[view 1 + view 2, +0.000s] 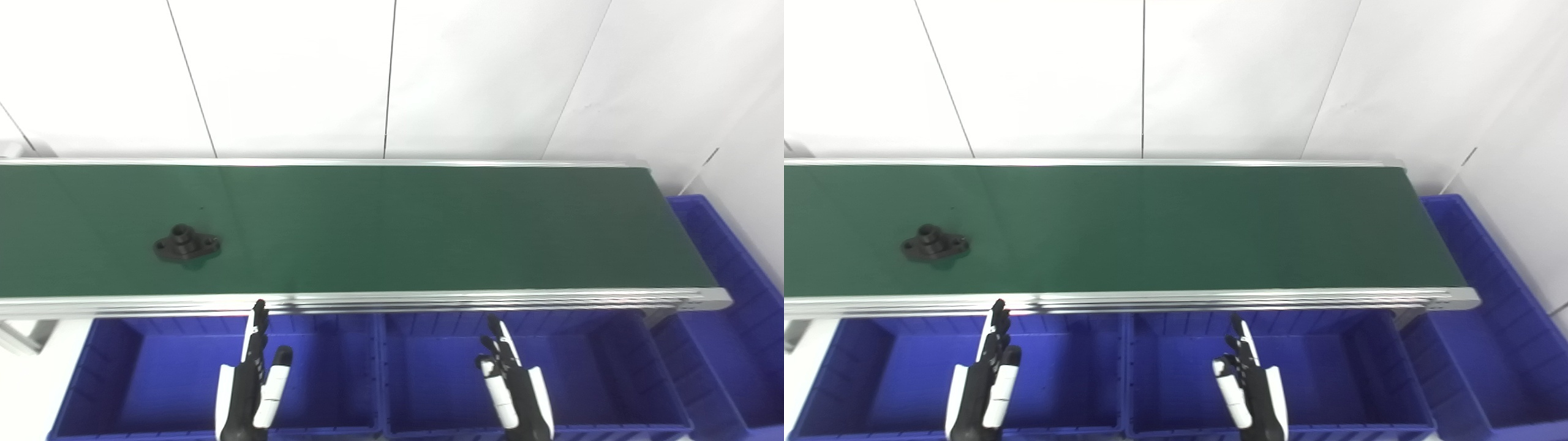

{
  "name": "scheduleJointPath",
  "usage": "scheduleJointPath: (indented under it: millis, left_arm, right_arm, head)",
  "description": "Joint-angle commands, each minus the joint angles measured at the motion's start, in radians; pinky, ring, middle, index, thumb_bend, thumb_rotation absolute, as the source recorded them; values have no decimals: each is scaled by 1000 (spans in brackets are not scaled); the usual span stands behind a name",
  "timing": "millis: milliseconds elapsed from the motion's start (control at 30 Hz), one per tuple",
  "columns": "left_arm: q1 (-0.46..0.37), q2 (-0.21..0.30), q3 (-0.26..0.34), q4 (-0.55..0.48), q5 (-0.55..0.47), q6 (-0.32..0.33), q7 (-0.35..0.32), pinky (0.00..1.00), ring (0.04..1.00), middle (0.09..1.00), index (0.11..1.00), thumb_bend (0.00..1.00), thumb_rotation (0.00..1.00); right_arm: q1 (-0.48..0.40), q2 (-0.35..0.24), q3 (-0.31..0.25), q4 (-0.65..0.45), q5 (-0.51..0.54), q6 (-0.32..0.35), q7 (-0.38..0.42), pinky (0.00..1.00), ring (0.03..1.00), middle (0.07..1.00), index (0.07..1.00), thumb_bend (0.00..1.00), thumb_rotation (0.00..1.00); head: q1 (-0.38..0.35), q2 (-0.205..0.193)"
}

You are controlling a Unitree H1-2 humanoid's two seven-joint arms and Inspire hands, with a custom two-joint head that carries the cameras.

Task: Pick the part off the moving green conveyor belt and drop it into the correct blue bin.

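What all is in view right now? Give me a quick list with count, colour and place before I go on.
part: one, black, a flanged piece with a raised hub, lying on the left stretch of the belt, untouched.
conveyor belt: one, green with silver side rails, running across the picture from left to right.
front bins: two, blue, side by side below the belt's near rail; nothing visible inside apart from the hands above them.
end bin: one, blue, at the belt's right end, partly cut off by the picture edge.
wall panels: white, behind the belt.
left hand: black and white, open, over the left front bin.
right hand: black and white, open, over the right front bin.
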Motion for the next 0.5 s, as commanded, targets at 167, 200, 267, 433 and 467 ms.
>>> scheduleJointPath:
  millis: [167, 200, 267, 433, 467]
  left_arm:
    - [-33, -44, -8, 62, 15, -88, 58, 1000, 994, 1000, 1000, 594, 863]
    - [-36, -46, -11, 73, 19, -95, 64, 1000, 995, 1000, 1000, 599, 862]
    - [-40, -51, -14, 89, 25, -104, 74, 1000, 999, 1000, 1000, 597, 863]
    - [-48, -72, -23, 125, 41, -108, 105, 996, 978, 1000, 1000, 596, 800]
    - [-49, -74, -27, 127, 40, -107, 106, 981, 970, 1000, 1000, 595, 792]
  right_arm:
    - [-29, -34, -21, 55, 15, -117, -1, 941, 971, 1000, 1000, 841, 1000]
    - [-31, -39, -24, 65, 18, -125, 0, 947, 972, 1000, 1000, 838, 1000]
    - [-35, -46, -27, 79, 19, -135, 2, 956, 974, 1000, 1000, 835, 1000]
    - [-44, -68, -40, 105, 41, -145, 14, 973, 989, 1000, 1000, 790, 1000]
    - [-45, -71, -41, 110, 42, -145, 15, 980, 993, 1000, 1000, 790, 1000]
  head:
    - [85, -56]
    - [100, -66]
    - [117, -77]
    - [175, -88]
    - [177, -88]
